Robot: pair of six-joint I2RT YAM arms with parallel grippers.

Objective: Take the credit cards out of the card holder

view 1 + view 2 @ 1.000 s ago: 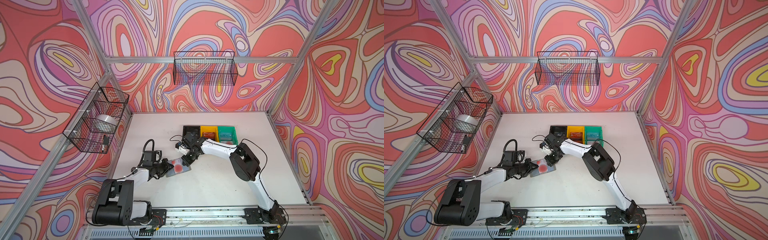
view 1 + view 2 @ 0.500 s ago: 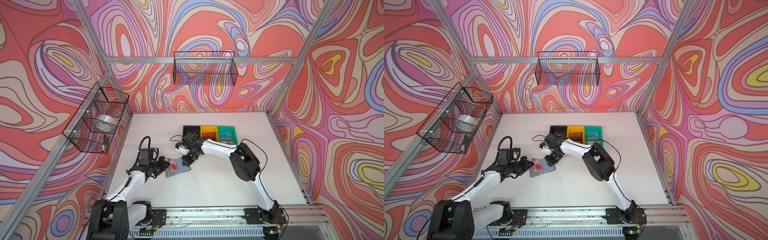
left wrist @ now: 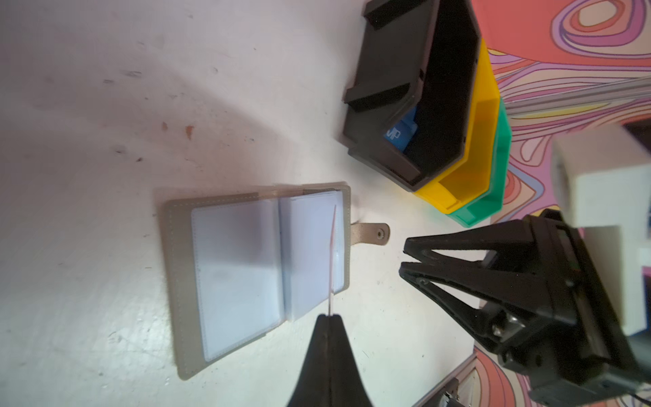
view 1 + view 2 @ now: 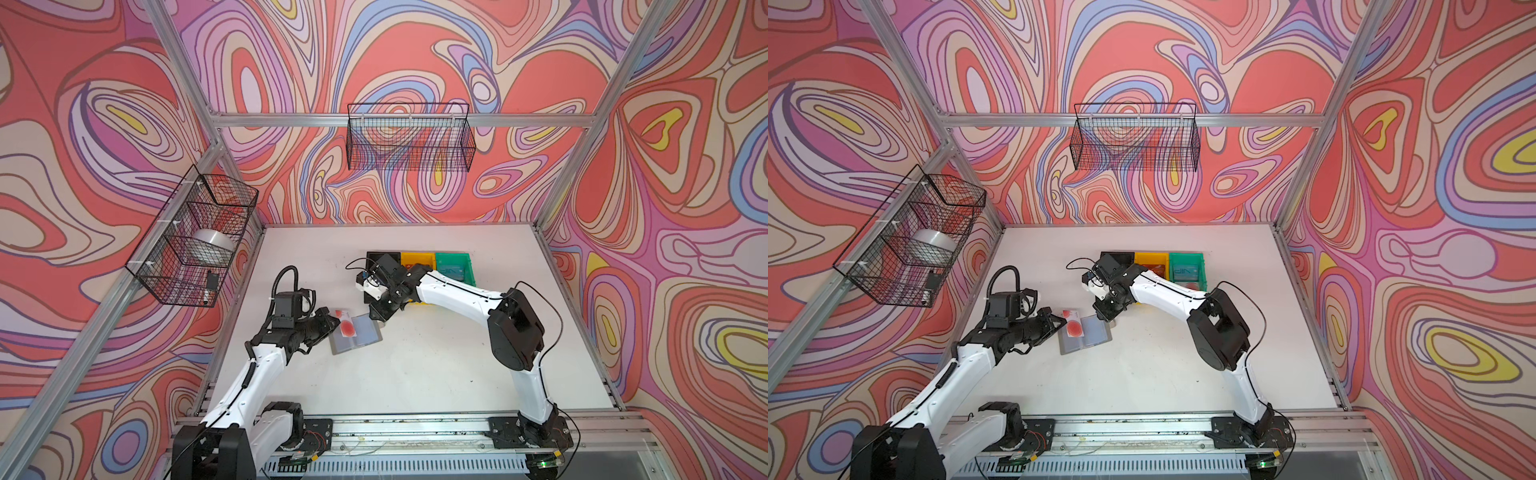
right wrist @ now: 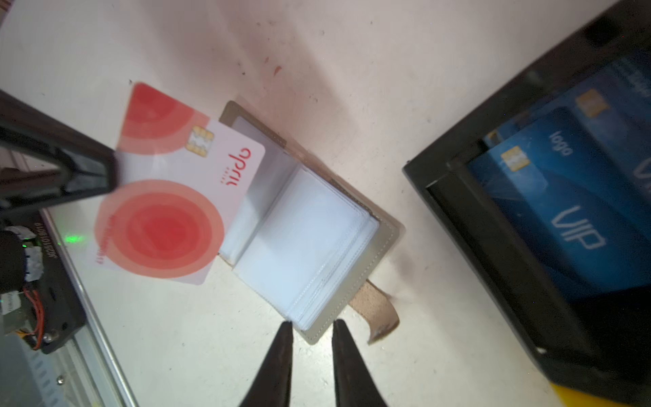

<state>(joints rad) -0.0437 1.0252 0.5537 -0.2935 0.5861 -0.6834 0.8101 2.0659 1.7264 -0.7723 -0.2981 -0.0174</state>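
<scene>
The grey-green card holder lies open on the white table, clear sleeves up, snap tab sticking out. My left gripper is shut on the edge of a pale credit card with red discs, held just above the holder's left half and seen edge-on in the left wrist view. My right gripper is open, its jaws raised clear of the holder, just past its right edge. Blue VIP cards lie in the black bin.
A black bin, a yellow bin and a green bin stand in a row behind the right gripper, close to the holder. Wire baskets hang on the back and left walls. The table's front rail carries both arm bases.
The right gripper has let go of the holder and moved up and away to the right. The left arm has drawn back to the left with the pale card, which now stands wholly clear of the sleeves.
</scene>
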